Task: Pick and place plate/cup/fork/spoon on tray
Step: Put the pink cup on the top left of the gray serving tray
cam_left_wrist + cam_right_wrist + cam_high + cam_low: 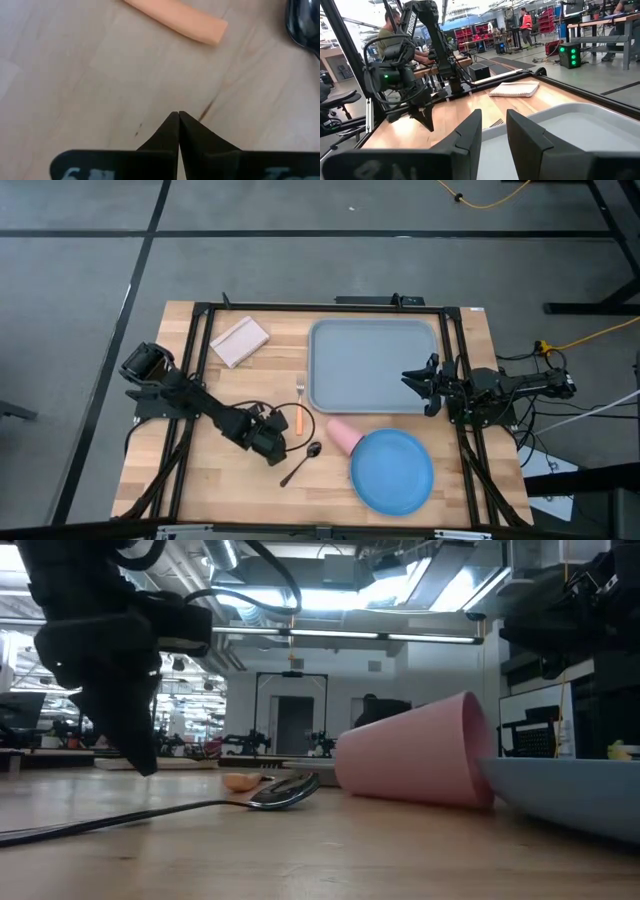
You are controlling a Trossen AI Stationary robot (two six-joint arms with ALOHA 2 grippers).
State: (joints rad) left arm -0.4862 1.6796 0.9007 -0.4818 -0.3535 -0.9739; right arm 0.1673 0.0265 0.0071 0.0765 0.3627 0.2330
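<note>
In the left wrist view the fork's orange handle [175,18] is running off the top edge, tines unseen, and the spoon [305,22] is being cropped at the upper right. In the low view the plate [570,790] is leaving the right edge.

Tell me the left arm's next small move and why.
Probably open the left gripper and shift it onto the fork. Its fingertips are pressed together above bare wood, empty, with the fork's orange handle just ahead and the spoon beside it. The tray holds nothing yet; the right gripper waits open over it.
</note>
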